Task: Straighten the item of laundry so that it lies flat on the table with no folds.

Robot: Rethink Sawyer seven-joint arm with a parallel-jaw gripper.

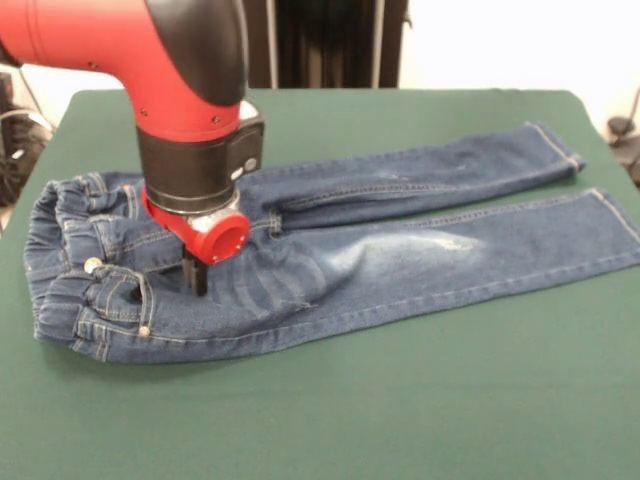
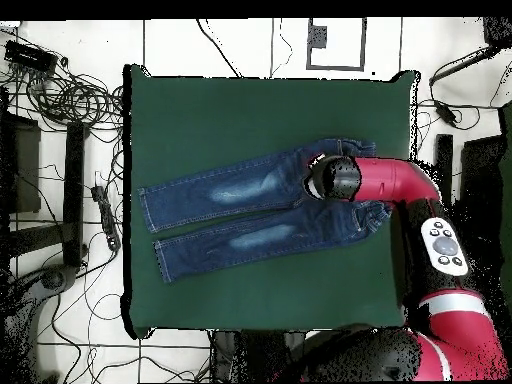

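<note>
The small blue denim jeans point(image 1: 380, 240) lie spread on the dark green table point(image 1: 400, 400), waistband at the left in the front view, both legs running right, with faded whitish thigh patches. In the overhead view the jeans point(image 2: 240, 205) have their legs pointing left. My gripper point(image 1: 196, 275) hangs from the red and black arm and reaches down onto the hip area just right of the waistband, tips at the denim. The arm's head hides the gripper in the overhead view. The waistband is bunched by its elastic.
The red arm point(image 2: 400, 185) crosses in from the right side of the overhead view over the waistband end. Cables and equipment point(image 2: 60, 90) lie on the floor off the table's left side. Bare green cloth surrounds the jeans.
</note>
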